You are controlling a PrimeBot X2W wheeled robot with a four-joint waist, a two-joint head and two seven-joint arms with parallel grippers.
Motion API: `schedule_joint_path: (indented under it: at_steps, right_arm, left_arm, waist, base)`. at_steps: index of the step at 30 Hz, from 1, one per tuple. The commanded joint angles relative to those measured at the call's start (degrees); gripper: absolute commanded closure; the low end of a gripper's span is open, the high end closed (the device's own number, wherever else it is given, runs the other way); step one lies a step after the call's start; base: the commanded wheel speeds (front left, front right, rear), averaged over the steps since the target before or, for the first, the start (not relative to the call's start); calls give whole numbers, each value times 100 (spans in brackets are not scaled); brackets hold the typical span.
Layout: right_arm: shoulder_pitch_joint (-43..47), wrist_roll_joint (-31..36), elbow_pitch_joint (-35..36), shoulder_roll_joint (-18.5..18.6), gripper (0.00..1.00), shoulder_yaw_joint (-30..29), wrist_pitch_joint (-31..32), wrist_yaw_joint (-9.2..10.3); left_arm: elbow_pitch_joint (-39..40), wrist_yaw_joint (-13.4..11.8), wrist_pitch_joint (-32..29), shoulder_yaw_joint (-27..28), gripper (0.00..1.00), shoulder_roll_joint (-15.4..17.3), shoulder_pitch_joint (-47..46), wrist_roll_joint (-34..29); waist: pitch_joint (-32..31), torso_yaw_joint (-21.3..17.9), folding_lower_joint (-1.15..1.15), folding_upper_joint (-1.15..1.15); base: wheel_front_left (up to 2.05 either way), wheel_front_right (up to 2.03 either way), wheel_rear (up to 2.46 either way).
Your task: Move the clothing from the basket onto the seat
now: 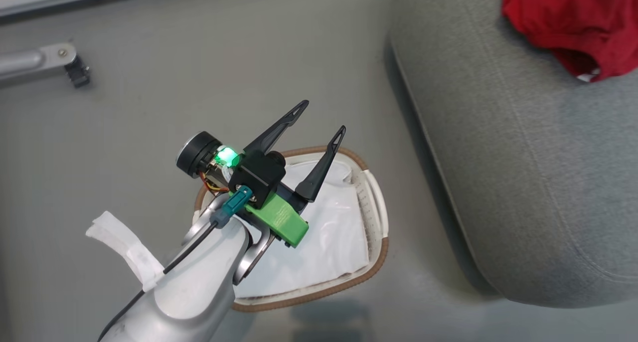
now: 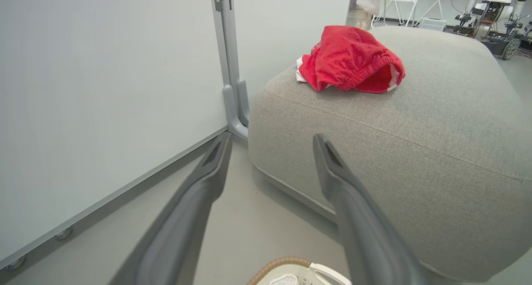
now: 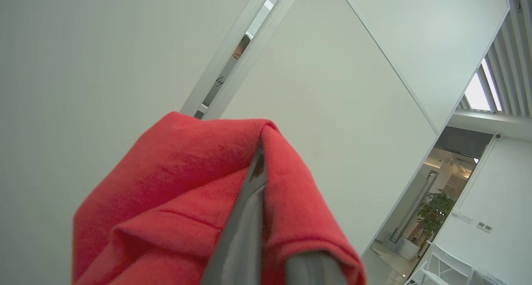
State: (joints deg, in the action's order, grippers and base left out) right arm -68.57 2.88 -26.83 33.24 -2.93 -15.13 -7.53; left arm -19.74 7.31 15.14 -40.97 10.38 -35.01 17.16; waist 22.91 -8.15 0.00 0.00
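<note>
The left gripper hangs with its two dark fingers spread apart and nothing between them, directly above the basket, whose white liner lies bare beneath it. The basket stands on a smooth pale grey floor. To the gripper's right, near the basket but not touching it, rises the seat, a big rounded cushion in light grey weave with a stitched seam. One red garment lies crumpled on the seat's top, well ahead of the fingertips and to their right. In the left wrist view a plain white wall panel runs along the left of the fingers and meets a grey upright post beside the seat. The right gripper points up at white walls, its fingers pressed together on the other red garment, which drapes down both sides of them. Beyond it to the right, an open doorway shows a potted plant
</note>
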Motion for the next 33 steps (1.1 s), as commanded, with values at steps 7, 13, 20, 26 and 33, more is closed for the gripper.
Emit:
schedule_joint_path:
  at_steps: [7, 13, 20, 26, 33]
  right_arm:
    - [-236, 381, -876, 126, 100, -727, -3, 8]
    - [388, 662, -1187, -184, 100, -1430, -3, 9]
    - [1100, 906, -1365, -930, 100, -2001, -2, 8]
    - [1390, 1090, -1284, -1381, 100, -2161, -2, 8]
    - [1601, 1124, -1242, -1730, 0, -1847, -2, 8]
  left_arm:
    - [90, 28, 0, 0, 0, 78, -209, -143]
    - [157, 12, 0, 23, 0, 77, -258, -209]
    - [138, 3, 0, -20, 0, 127, -312, -226]
    - [76, 9, -5, -115, 0, 188, -376, -215]
    - [-34, -29, -13, -95, 0, 239, -378, -121]
  waist:
    - [741, 626, 0, 0]
    - [1021, 564, 0, 0]
    - [1178, 282, 0, 0]
    - [1198, 34, 0, 0]
    - [1100, -237, 0, 0]
  base:
    - [0, 0, 0]
    - [0, 0, 0]
    - [0, 0, 0]
    - [0, 0, 0]
    - [0, 0, 0]
